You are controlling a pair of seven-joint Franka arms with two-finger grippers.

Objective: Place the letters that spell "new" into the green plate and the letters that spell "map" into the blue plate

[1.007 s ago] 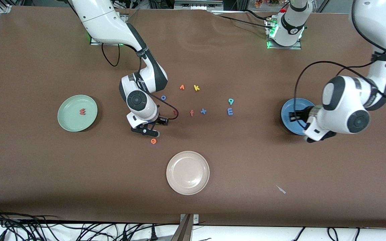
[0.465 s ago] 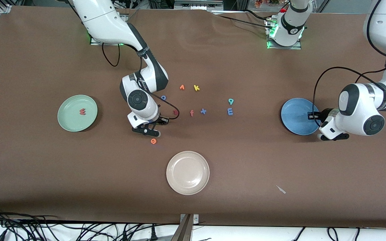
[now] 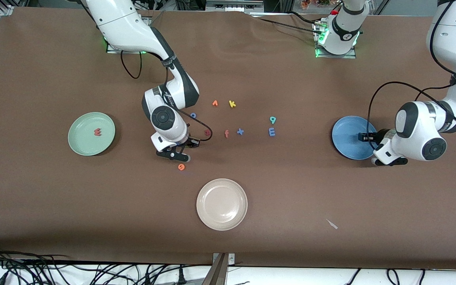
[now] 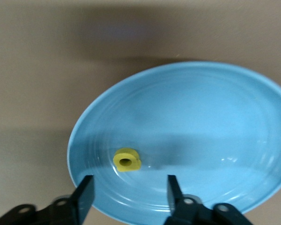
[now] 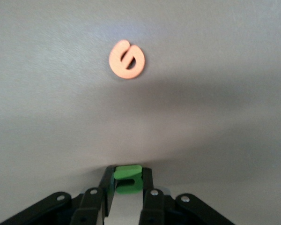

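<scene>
Right wrist view shows the right hand (image 5: 129, 180) pinched shut on the green n (image 5: 128, 179), the foam wedged between two black fingertips just above the desk (image 3: 54, 206), with the orange e (image 5: 127, 59) lying flat close by. From across the room that hand (image 3: 180, 152) sits low near the middle of the desk, the e (image 3: 181, 167) just nearer the front camera than it. The red-pink w (image 3: 97, 132) already lies in the green plate (image 3: 78, 146) toward the right arm's end.

At the left arm's end, the left hand (image 4: 130, 192) hangs over the blue plate (image 4: 234, 122) with its fingers spread apart and nothing between them; the yellow a (image 4: 127, 160) rests on the plate floor beneath. The blue m (image 3: 272, 132) and teal p (image 3: 272, 119) lie out on the desk, between the scattered letters and the blue plate.

These letters look feather-light, soft and thin, so I would guess a gentle pinch across the flat edges suits them; a hard squeeze could buckle one or make it cling to a fingertip.

From the front camera, the n is hidden under the right hand, and the a cannot be made out in the blue plate. The cream-white plate (image 3: 222, 226) sits empty.
</scene>
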